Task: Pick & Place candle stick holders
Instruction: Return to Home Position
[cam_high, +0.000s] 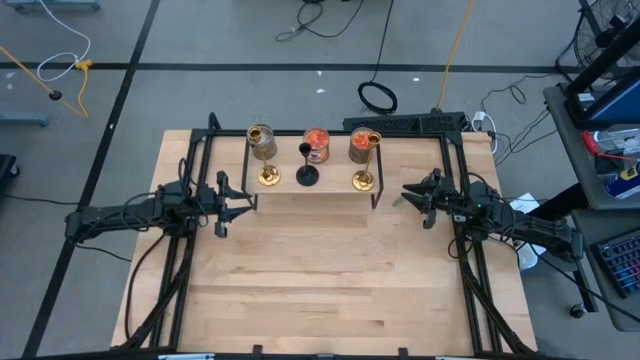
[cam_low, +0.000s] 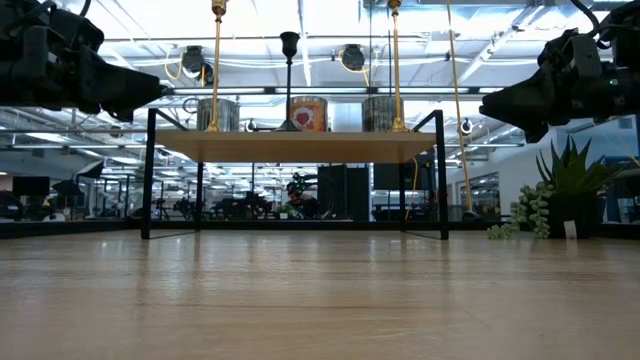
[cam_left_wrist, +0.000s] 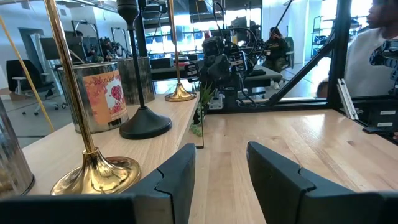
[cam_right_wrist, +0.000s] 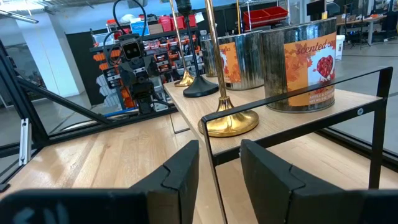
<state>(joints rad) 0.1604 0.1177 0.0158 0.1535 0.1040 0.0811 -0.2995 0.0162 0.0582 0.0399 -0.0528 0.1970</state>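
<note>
High view — three holders (cam_high: 307, 177); three jars (cam_high: 316, 146)

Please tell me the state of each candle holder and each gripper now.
Left shiny gold brass candle holder: upright on the wooden black-framed shelf, not held.
Matte black candle holder: upright on the shelf, not held.
Right shiny gold brass candle holder: upright on the shelf, not held.
Left gripper: open, empty, beside the shelf's left end.
Right gripper: open, empty, beside the shelf's right end.
</note>
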